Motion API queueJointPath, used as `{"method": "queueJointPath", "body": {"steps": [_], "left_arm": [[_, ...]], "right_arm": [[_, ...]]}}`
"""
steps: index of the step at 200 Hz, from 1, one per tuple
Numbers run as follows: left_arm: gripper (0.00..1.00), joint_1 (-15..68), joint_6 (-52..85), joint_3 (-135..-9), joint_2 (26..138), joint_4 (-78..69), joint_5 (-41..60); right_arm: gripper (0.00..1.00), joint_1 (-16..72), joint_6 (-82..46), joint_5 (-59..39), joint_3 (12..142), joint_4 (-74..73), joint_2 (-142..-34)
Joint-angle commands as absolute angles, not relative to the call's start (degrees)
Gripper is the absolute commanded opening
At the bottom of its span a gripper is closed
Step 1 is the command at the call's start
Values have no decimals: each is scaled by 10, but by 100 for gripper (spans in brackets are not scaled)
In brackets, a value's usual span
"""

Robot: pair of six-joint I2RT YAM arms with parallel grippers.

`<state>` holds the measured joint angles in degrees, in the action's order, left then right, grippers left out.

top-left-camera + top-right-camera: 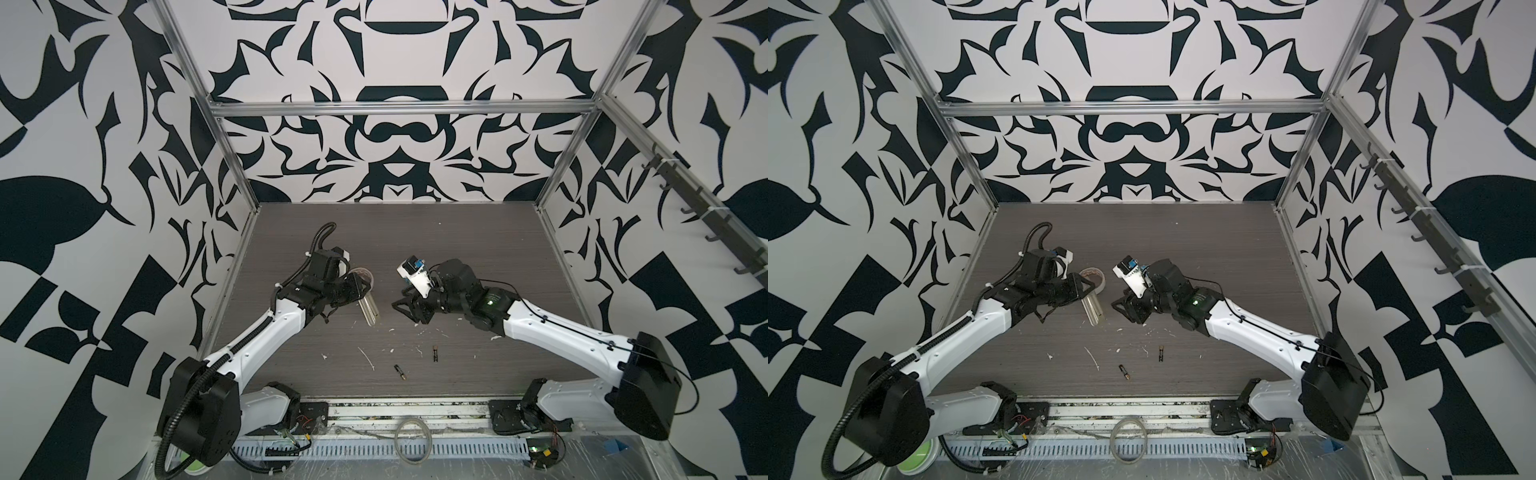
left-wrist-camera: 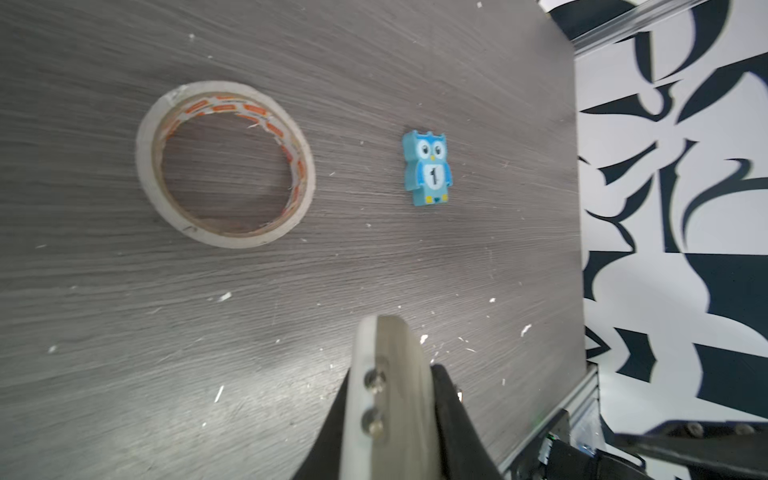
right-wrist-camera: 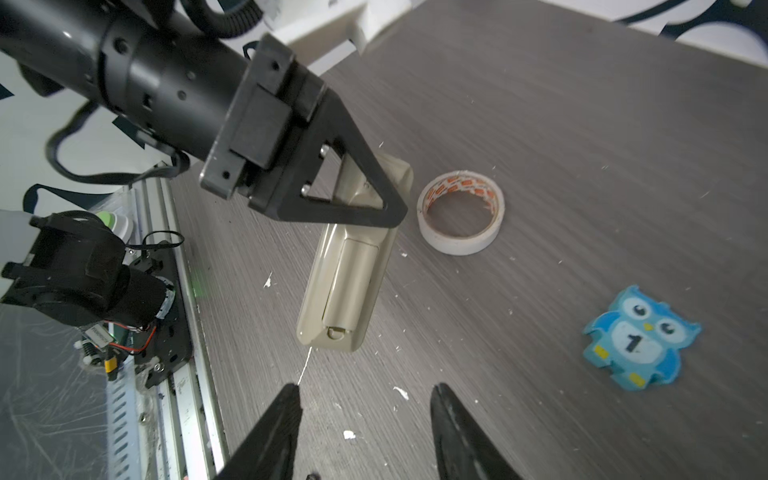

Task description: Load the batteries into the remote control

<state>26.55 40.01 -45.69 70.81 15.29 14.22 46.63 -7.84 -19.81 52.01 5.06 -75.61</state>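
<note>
Batteries (image 1: 401, 372) are lying loose on the desk (image 1: 478, 249) toward six o'clock, the second battery (image 1: 435, 354) at two o'clock of the first. At eleven o'clock beyond them, the left hand (image 1: 358, 293) is clamping the remote control (image 1: 369, 311) by one end. The remote's closed battery cover is facing the right hand (image 3: 365, 388), whose jaws are standing apart and gripping nothing. A tape roll (image 3: 457, 245) is sitting just behind the remote, and a blue owl figure (image 3: 640, 336) is lying apart from it.

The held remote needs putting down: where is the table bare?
Barest: the far table between the tape roll and the back wall. A smaller patch lies between the left arm and the batteries. Crowded: mid-table around the tape roll, owl and remote control.
</note>
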Motion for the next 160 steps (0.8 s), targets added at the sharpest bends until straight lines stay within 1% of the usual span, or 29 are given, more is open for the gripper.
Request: {"method": "queueJointPath", "body": {"steps": [1, 52, 78, 160], "left_arm": [[0, 279, 391, -479, 714, 177, 110], [0, 300, 389, -490, 722, 183, 90], [0, 308, 388, -494, 725, 188, 81], [0, 317, 387, -502, 726, 187, 76]], "right_arm": [[57, 458, -111, -251, 535, 23, -768], [69, 452, -137, -299, 540, -13, -814], [73, 451, -144, -315, 543, -21, -832], [73, 447, -170, -334, 540, -66, -881]]}}
